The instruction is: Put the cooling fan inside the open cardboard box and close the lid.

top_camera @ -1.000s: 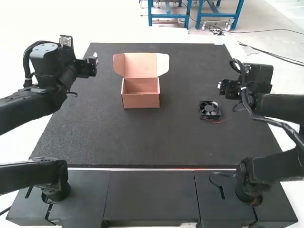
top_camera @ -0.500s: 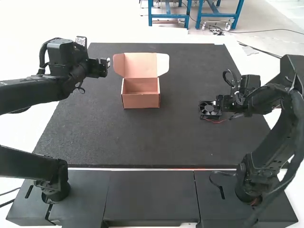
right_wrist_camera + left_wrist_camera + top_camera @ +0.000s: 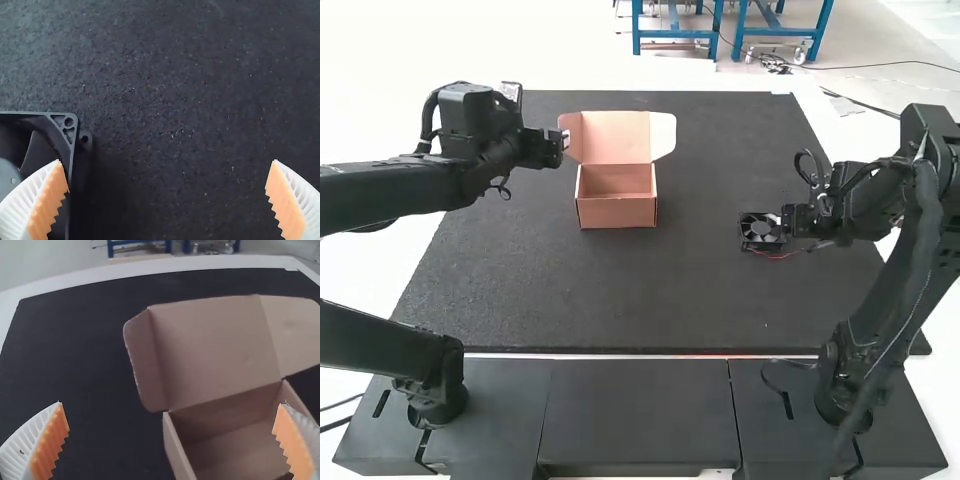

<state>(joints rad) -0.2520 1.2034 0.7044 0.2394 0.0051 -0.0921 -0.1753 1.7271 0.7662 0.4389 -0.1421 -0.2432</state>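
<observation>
The cardboard box (image 3: 616,195) stood on the black tabletop (image 3: 570,290), toward the far side and a little left of the middle. It was open at the top. Its lid (image 3: 615,137) rose upright from the far wall, with a small flap bent forward at each side. The left gripper (image 3: 558,147) hung at the far left, just beside the lid's left flap and about level with it. Its white ribbed fingers (image 3: 47,445) with orange pads were spread wide and held nothing. In the left wrist view the lid's inner face and the hollow of the box lay ahead of them. The cooling fan (image 3: 760,231), a flat black square frame, lay on the tabletop to the right, well apart from the box. A thin red lead (image 3: 782,257) trailed from the fan's near right side. The right gripper (image 3: 786,220) sat low at the fan's right edge, its fingers (image 3: 45,205) also spread apart. In the right wrist view one finger overlapped the corner of the fan frame, while the other stood over bare tabletop. Whether that finger touched the fan could not be told.
</observation>
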